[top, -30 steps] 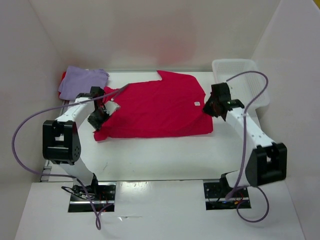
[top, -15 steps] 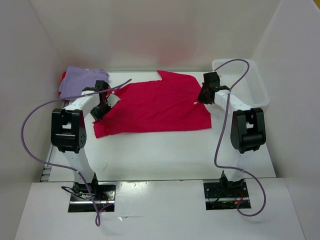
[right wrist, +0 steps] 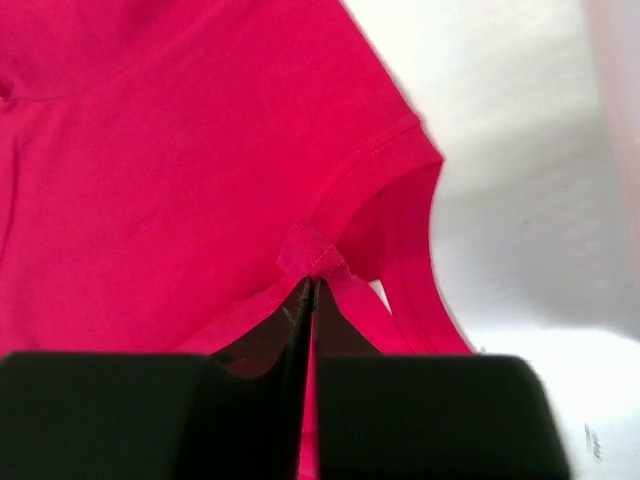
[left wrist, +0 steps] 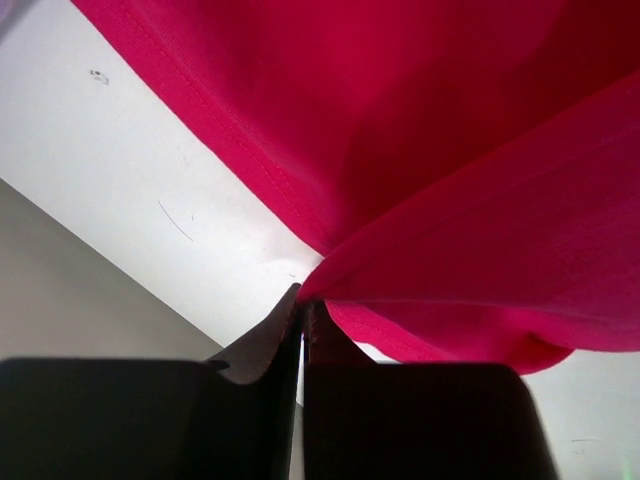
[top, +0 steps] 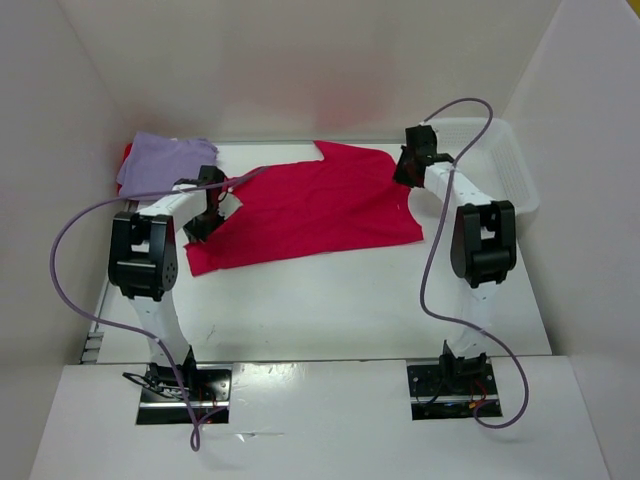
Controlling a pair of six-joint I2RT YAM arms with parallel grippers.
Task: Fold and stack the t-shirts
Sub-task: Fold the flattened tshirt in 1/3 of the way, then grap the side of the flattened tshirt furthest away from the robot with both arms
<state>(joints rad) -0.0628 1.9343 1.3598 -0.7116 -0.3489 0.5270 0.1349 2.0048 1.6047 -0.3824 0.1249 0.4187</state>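
At the far left corner lies the folded pale lavender cloth t-shirt [top: 165,160]. A sliver of a bright red cloth t-shirt [top: 127,152] peeps out beneath it (a stack begun, by the look of it). Just right of that, the left gripper [top: 205,213] has its fingers pressed together on a pinch of the pinkish crimson cloth t-shirt [top: 310,205] at its left edge. The left wrist view shows the cloth drawn into a tented fold at the tips. This crimson shirt lies spread across the middle of the white worktop [top: 330,300]. At its far right corner the right gripper [top: 408,165] is likewise clamped on it, at the neckline. Just right of that gripper stands the white plastic bin [top: 505,170].

Since a second ago both arms have swung from nearer the front toward the back wall, the right one further than the left. The shirt's near hem has gone with them and now slants up to the right. I judge this to be the cloth being dragged or lifted for its first fold. The crimson shirt is still open, so its folding and stacking remain to be done.
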